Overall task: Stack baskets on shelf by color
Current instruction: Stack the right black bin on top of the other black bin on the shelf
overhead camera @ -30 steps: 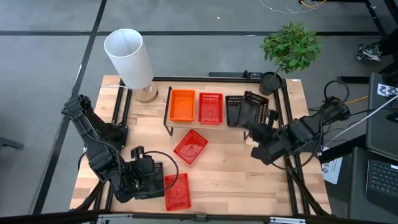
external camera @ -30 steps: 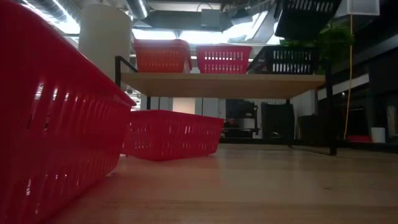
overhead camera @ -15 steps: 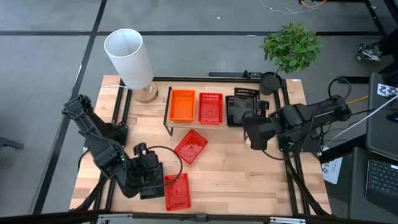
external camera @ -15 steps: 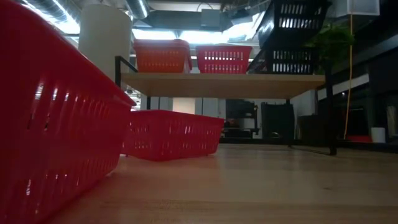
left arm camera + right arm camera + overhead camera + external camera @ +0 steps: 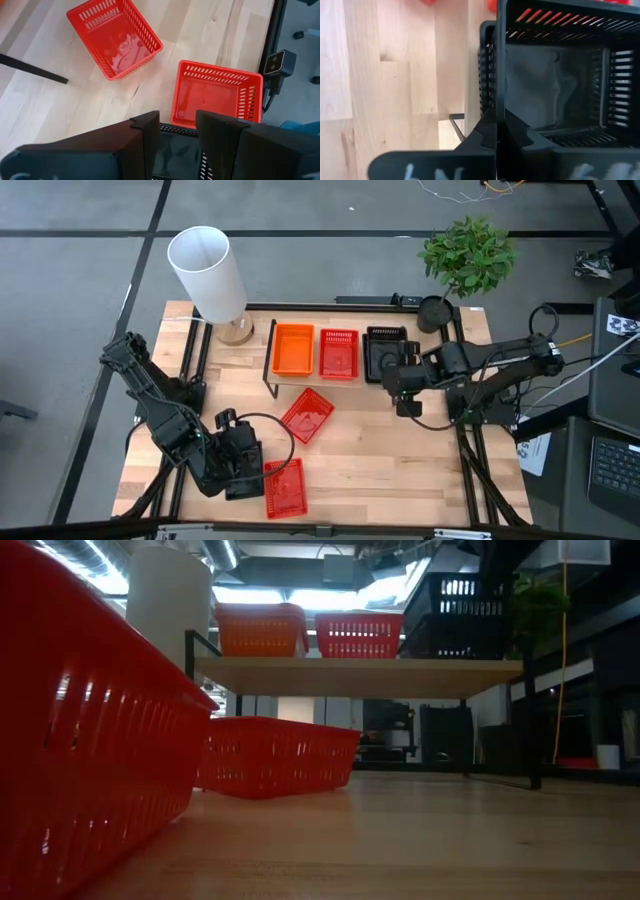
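The shelf carries an orange basket, a red basket and, at its right end, a black basket. Directly above that one is a second black basket, level, with my right gripper shut on it. Whether it rests in the lower one I cannot tell. Two red baskets stand on the tabletop. My left gripper hovers at the near left beside the nearer one, fingers apart. A black meshed piece shows between its fingers. My right gripper pinches the upper black basket's near short wall by its rim, close to the right corner. One finger is inside the basket and one outside. The fingers slant down from above and from the table's right. The basket stays level. My left gripper: I cannot tell whether it touches the black meshed piece.
A white lamp stands at the far left corner and a potted plant at the far right. Black frame rails run along the table's sides. Bare wood lies between the shelf and the near edge on the right.
My right gripper has carried the black basket from beyond the shelf's right end toward the table's left and down. It now stands over the black basket on the shelf. The carried basket, tilted and high a second ago, has turned level.
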Motion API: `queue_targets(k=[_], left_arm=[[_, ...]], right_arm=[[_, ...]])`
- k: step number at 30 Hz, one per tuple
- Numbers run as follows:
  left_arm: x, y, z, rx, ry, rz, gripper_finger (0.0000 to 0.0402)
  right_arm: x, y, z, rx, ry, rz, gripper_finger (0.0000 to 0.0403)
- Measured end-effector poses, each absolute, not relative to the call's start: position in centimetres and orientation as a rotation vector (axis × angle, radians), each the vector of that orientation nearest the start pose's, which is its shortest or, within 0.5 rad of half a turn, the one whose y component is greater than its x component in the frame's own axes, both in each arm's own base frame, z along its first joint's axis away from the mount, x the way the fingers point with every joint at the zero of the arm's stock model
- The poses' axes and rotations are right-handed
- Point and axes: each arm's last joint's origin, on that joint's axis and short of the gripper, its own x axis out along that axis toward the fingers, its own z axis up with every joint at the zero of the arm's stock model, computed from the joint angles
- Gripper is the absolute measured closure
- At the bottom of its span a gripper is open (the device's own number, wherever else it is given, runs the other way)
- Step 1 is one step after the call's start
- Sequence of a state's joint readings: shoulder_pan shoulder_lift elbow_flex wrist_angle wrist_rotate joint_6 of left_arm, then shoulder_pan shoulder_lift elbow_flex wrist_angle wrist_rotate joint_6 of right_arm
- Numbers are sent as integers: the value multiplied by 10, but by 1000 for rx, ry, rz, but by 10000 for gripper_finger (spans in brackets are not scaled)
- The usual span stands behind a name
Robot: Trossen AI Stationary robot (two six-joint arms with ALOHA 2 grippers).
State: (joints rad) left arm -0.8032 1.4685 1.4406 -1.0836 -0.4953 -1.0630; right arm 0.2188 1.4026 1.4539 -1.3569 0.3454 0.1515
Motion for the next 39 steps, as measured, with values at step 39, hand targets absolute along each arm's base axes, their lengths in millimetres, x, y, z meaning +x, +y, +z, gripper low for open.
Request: queue_targets(k=[39], left_arm=[[205,-193,336,-317,888,211,282]], right_arm=[[236,47,394,-46,1009,-359,267]])
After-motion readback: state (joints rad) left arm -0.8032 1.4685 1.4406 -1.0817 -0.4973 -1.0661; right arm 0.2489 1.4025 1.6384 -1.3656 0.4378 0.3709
